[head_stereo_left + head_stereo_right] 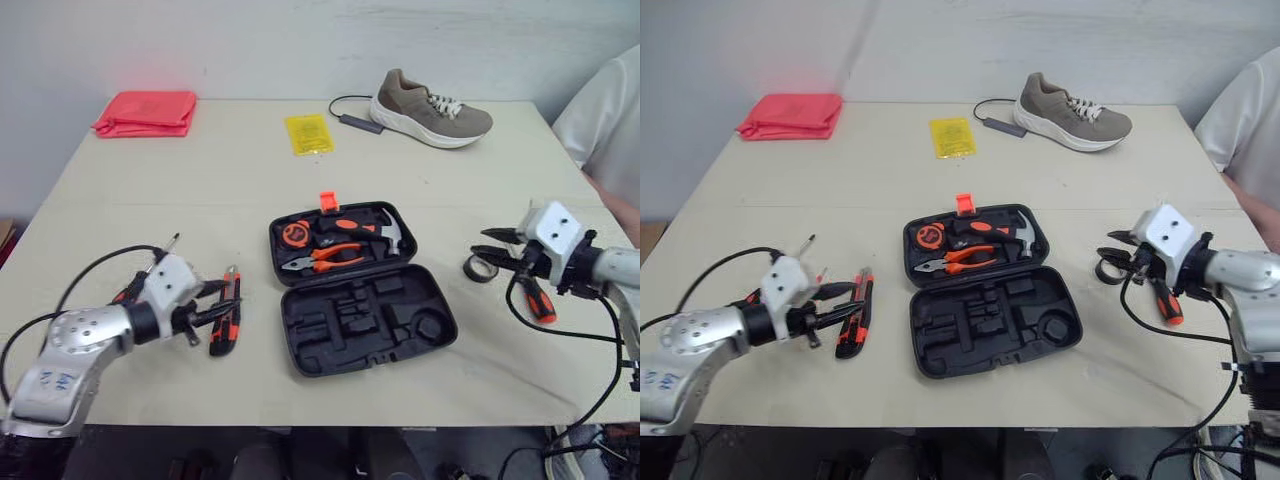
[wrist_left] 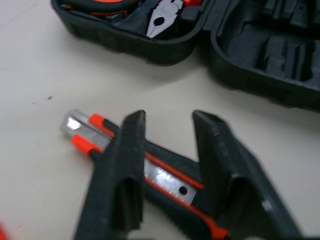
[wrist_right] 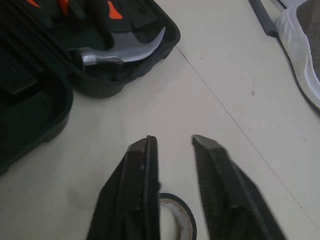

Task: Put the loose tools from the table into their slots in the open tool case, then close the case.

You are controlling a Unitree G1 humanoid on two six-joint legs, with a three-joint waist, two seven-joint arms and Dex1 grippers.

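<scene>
The left gripper (image 2: 167, 119) holds its 2 fingers partly open over the utility knife (image 2: 165, 177), which lies flat on the surface at 9 o'clock from the tool case (image 1: 400, 345). The right gripper (image 3: 172, 141), fingers parted, hovers above the tape roll (image 1: 482, 270) at the case's 3 o'clock.

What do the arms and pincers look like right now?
The left arm and right arm are silver-grey shells ending in white, boxy wrist blocks. The left pincer and right pincer each have two black, wedge-shaped fingers. A loose black cable loops off each wrist. Small blue markings sit on the left shell.
</scene>
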